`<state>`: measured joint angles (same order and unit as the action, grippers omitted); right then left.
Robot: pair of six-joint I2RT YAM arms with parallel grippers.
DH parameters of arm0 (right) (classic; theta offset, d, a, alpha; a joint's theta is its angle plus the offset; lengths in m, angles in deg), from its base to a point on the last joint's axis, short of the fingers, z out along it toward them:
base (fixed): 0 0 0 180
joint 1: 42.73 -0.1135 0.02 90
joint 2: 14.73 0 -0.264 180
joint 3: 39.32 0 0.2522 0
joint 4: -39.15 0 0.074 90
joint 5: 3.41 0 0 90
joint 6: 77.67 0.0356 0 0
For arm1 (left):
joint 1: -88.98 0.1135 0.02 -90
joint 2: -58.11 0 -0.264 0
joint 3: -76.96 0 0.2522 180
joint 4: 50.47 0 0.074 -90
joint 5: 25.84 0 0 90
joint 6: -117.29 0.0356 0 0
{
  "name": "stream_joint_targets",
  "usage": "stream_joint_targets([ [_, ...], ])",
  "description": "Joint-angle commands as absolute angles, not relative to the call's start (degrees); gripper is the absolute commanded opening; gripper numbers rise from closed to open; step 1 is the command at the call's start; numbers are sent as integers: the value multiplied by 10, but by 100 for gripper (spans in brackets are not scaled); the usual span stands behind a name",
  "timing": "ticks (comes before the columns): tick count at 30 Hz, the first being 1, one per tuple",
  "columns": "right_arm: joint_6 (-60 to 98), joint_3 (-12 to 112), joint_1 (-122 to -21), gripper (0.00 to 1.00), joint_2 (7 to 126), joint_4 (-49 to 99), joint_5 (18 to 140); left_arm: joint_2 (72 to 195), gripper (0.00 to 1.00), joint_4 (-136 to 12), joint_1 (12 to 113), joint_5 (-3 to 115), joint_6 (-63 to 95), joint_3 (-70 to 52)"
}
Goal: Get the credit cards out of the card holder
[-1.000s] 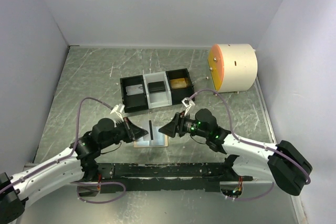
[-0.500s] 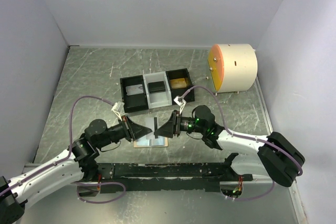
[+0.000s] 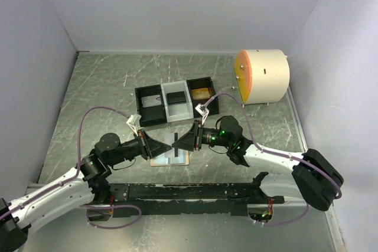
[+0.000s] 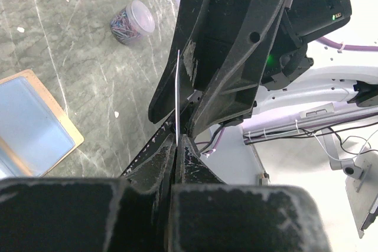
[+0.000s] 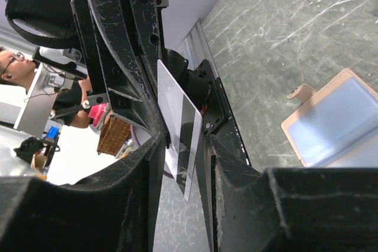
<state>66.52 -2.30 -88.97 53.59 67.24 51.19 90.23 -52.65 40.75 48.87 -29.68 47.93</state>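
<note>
**Left gripper** (image 3: pixel 168 147): over the left half of the holder (image 3: pixel 169 159). Jaws are tight on the card (image 3: pixel 175 143). It nips one edge only; the wrist view shows little overlap.

**Card:** out of the holder, in the air above its middle. It stands on edge and upright, with its pale grey face toward the right wrist camera.

**Right gripper** (image 5: pixel 180 160): over the holder's right half, nose to nose with the left one. Jaws stand part-way apart, one on each side of the card. A dark gap shows beside one of them, so no pinch that I can see. It has hold of nothing.

**Holder:** lies open and flat on the table (image 3: pixel 100 104), blue faces up, with nothing pinning it. I cannot tell whether any card is left in its slots.

**Tray** (image 3: pixel 137 108): just beyond the holder. It holds a silver card (image 3: pixel 152 100), a black card (image 3: pixel 175 97) and a gold card (image 3: pixel 201 92), one per compartment.

**Risks, as I judge them:**
- If the left gripper lets go before the right one bites, the card drops onto the holder or skids off across the table.
- If the right jaws meet the card at an angle to its face, it twists in the left gripper's narrow nip, bends or springs out.
- With the fingers this close, any advance by either arm knocks them together and jars the card loose.
- If the right gripper catches only a corner, the card may swing on the way to the tray.
</note>
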Motion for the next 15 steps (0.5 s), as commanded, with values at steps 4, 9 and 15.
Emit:
stream_joint_targets([
  [4,687,-22,-889,30,523,711,513,884,7,-525,405,471,-290,467],
  [9,663,-7,-888,26,520,684,496,872,7,-555,405,475,-282,456],
  [15,680,-1,-888,16,525,717,470,878,7,-574,405,466,-265,437],
])
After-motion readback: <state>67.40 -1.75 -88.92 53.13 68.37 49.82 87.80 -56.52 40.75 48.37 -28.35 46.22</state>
